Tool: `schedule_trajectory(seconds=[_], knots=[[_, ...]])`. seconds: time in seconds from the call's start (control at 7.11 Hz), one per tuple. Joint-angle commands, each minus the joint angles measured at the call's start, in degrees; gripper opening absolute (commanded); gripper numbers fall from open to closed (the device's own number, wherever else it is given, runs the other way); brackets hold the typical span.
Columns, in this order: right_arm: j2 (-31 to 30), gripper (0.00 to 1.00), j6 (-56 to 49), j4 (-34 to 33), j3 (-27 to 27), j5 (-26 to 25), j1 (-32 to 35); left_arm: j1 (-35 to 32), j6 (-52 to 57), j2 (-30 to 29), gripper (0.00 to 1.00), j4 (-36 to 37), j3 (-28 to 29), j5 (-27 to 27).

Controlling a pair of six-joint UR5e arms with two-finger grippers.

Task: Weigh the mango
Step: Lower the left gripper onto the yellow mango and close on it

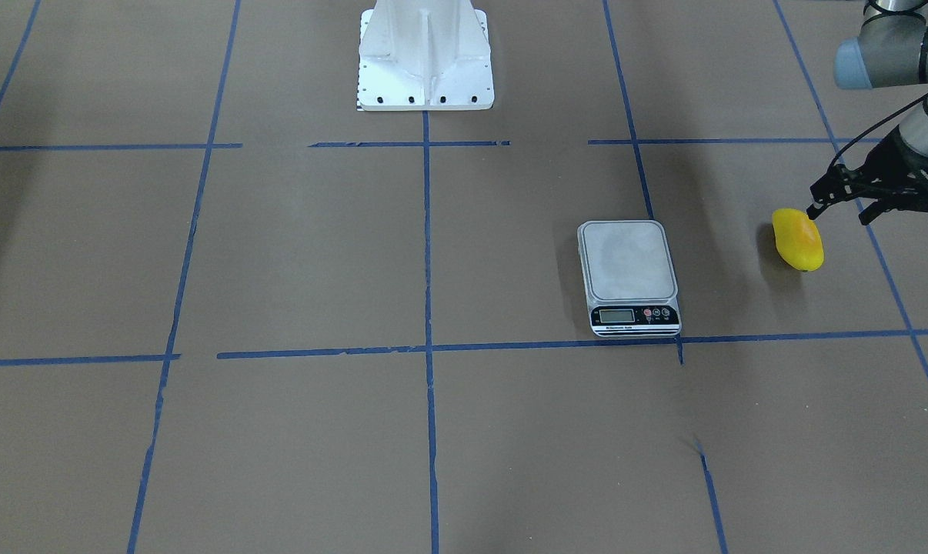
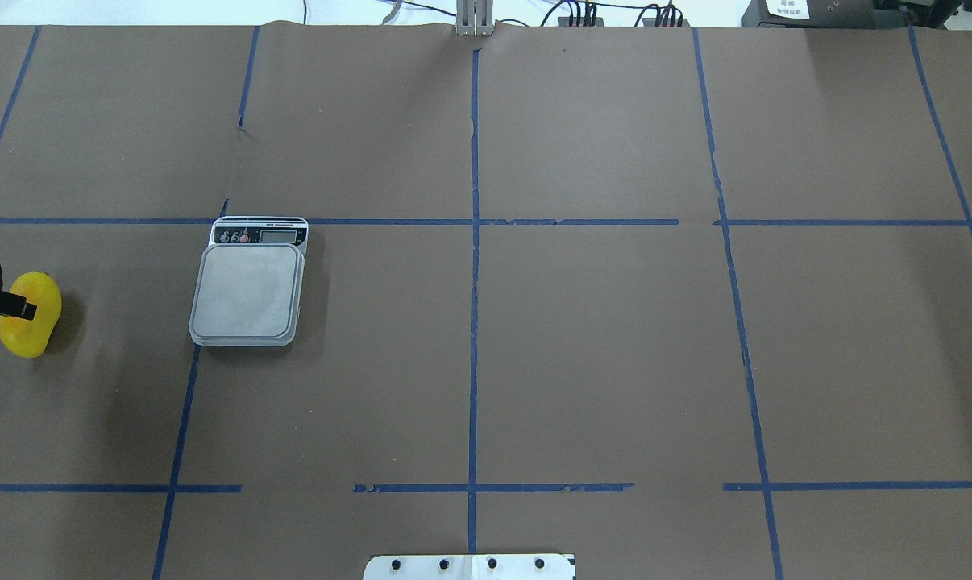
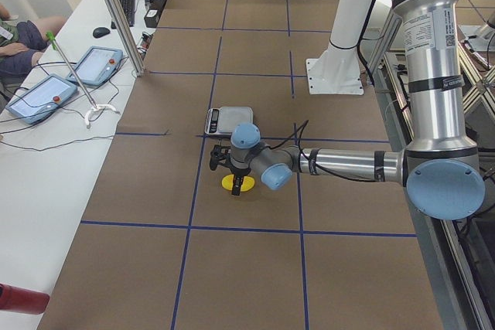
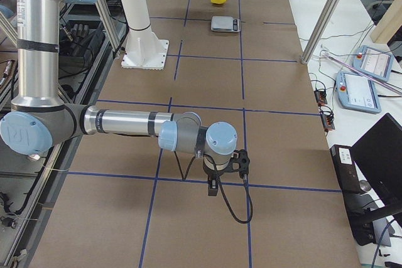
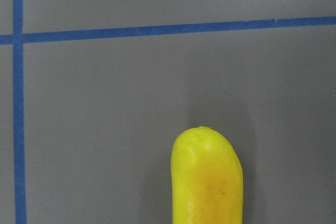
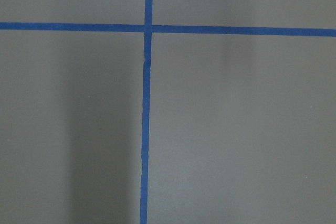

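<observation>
The mango point(image 1: 797, 240) is a small glossy yellow fruit with an orange blush. It lies on the brown table to the left of the robot and shows in the overhead view point(image 2: 28, 316) and the left wrist view point(image 5: 207, 182). My left gripper point(image 1: 842, 211) hovers just above it, open and empty, with one fingertip point(image 2: 20, 308) over the fruit. The scale point(image 1: 628, 275) stands apart from the mango with a bare steel platform point(image 2: 248, 292). My right gripper point(image 4: 223, 169) hangs over bare table far from both; it is open.
The robot's white base point(image 1: 425, 58) stands at the table's middle near edge. Blue tape lines point(image 2: 474, 242) divide the brown table top. Operators' tablets point(image 3: 42, 92) and cables lie on the white bench across the table.
</observation>
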Motion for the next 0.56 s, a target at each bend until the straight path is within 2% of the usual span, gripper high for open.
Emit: schedule_trajectory(seconds=[0.0,0.14,0.28,0.42], knots=[[0.00,1.00,0.00,-0.02,0.00,0.00,0.00,2.17,-0.04,-3.26,1.00,-0.17,3.58,0.89],[0.00,1.00,0.00,-0.02,0.00,0.00,0.00,2.27,0.05,-3.44,1.00,-0.17,3.77,1.50],[0.00,1.00,0.00,-0.02,0.00,0.00,0.00,2.27,0.05,-3.45,0.93,-0.17,4.21,1.59],[0.00,1.00,0.00,0.07,0.00,0.00,0.00,2.27,0.14,-3.45,0.69,-0.26,4.56,1.51]])
